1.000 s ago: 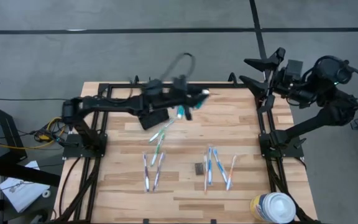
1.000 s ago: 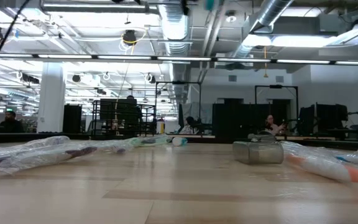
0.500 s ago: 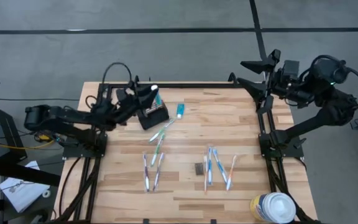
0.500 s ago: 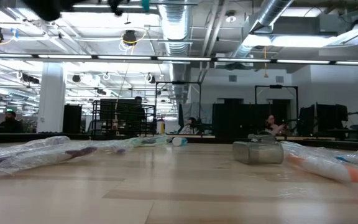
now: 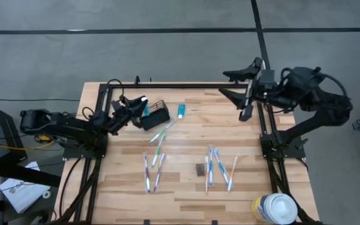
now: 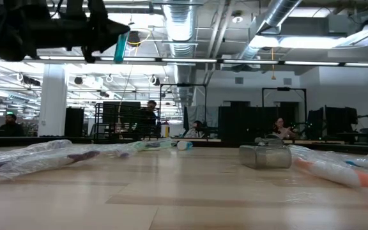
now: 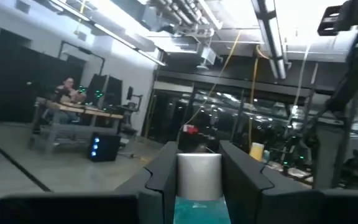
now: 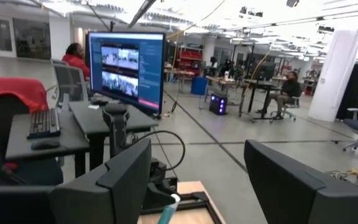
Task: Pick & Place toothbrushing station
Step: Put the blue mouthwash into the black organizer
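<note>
The left gripper (image 5: 139,104) is clamped on a small blue-and-white toothpaste tube (image 7: 199,180), held up just beside the black wire-mesh rectangular caddy (image 5: 157,114) on the wooden surface (image 5: 186,194). Placing step, I'd say: next, lower the tube into the caddy. The right gripper (image 5: 241,95) waits, spread wide and empty.

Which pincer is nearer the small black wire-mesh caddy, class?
The left. The left pincer hangs just beside the small black wire-mesh caddy, holding a toothpaste tube. The right pincer stands open far across the table.
</note>
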You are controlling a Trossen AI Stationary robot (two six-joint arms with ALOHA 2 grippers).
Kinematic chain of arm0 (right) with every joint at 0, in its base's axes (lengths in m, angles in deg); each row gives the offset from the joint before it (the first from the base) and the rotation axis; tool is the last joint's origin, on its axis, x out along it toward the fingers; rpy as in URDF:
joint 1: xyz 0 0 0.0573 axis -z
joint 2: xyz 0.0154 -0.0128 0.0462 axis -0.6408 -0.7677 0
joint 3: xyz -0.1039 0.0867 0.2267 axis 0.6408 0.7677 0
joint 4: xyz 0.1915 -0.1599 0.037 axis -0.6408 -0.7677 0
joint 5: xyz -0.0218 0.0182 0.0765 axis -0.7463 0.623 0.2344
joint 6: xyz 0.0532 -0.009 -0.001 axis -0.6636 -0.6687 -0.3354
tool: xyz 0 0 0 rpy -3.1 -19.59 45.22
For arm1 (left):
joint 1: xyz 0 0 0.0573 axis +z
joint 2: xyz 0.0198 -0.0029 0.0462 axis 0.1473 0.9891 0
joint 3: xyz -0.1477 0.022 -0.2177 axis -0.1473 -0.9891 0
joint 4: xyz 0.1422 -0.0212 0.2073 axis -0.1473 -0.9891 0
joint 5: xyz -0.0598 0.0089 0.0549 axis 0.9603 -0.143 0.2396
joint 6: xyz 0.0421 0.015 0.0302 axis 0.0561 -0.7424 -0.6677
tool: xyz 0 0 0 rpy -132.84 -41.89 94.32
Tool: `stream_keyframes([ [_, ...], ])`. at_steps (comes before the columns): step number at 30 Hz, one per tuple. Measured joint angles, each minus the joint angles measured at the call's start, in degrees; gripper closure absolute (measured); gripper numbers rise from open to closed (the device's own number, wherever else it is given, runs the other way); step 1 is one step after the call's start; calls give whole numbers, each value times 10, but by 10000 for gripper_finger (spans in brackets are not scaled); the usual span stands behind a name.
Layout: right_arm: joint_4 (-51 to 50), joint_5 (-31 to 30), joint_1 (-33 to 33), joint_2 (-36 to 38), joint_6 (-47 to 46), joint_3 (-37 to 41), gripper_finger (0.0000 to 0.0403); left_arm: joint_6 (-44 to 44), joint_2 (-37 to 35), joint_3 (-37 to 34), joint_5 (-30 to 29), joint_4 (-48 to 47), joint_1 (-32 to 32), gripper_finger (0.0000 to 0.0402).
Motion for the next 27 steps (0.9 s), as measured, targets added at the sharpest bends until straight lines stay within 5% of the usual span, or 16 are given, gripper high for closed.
stream_keyframes([
  [14, -3, 0, 25, -33, 16, 0, 155, 1, 13, -46, 114, 16, 94, 317],
  [27, -21, 4, 37, -32, 21, 0, 155, 41, 229, -21, 209, 121, 172, 317],
])
